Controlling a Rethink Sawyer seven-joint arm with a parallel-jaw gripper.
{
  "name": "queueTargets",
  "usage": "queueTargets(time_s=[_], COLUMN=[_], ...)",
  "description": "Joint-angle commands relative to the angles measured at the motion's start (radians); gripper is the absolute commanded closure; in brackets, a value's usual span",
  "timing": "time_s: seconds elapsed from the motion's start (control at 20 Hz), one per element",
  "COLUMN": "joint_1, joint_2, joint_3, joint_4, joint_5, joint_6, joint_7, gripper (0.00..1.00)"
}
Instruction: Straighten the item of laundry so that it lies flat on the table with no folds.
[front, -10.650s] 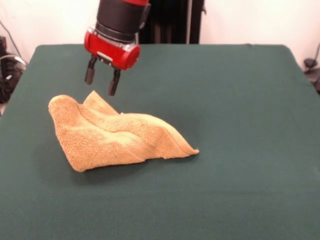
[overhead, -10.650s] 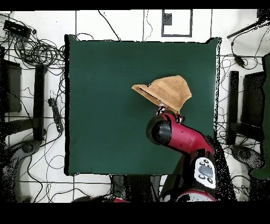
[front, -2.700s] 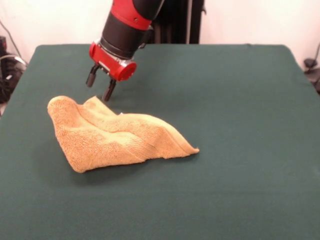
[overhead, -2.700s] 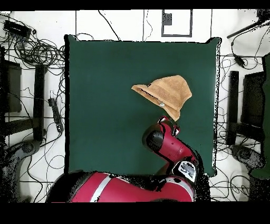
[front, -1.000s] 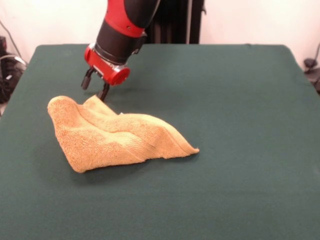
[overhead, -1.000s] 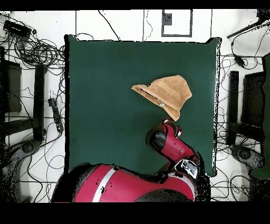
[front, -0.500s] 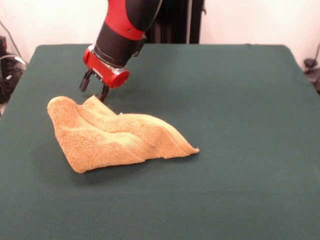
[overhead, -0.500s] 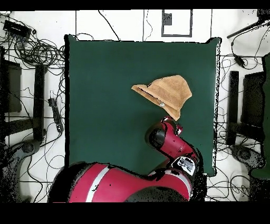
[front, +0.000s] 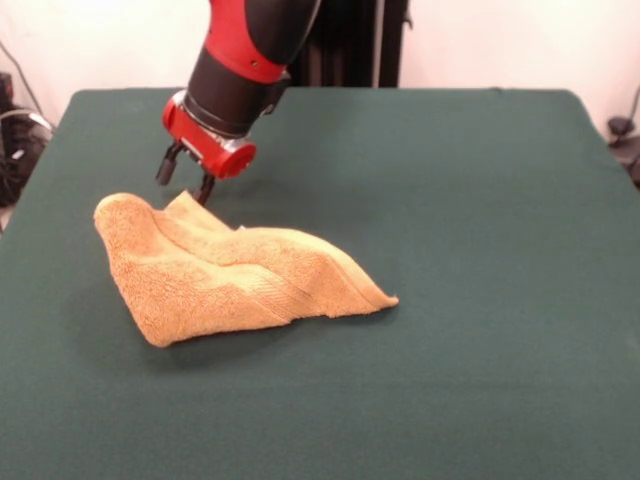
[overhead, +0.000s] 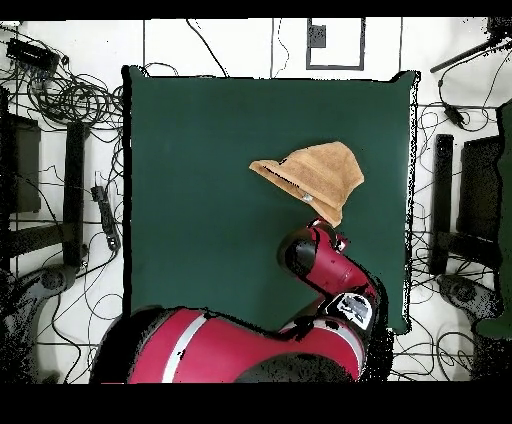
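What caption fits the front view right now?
Open gripper poised at the far corner of the crumpled, folded orange towel on the green table.

Front view: low camera across the table (front: 480, 200), facing the robot, close in, table edges cut at bottom and sides. Overhead view: high, straight down, whole table (overhead: 200, 150) plus floor cables, robot base at bottom. Both 2 views share the green tabletop, turned half round between them.
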Motion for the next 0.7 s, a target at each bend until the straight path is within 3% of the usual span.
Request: queueTargets(time_s=[0.05,0.7], joint_1=[0.047,0.119], joint_2=[-0.015,-0.032], joint_3=[0.050,-0.058], joint_4=[-0.175,-0.175], joint_5=[-0.018,-0.054], joint_6=[-0.022,-0.219], joint_7=[0.083,0.114], gripper=[0.00,0.00])
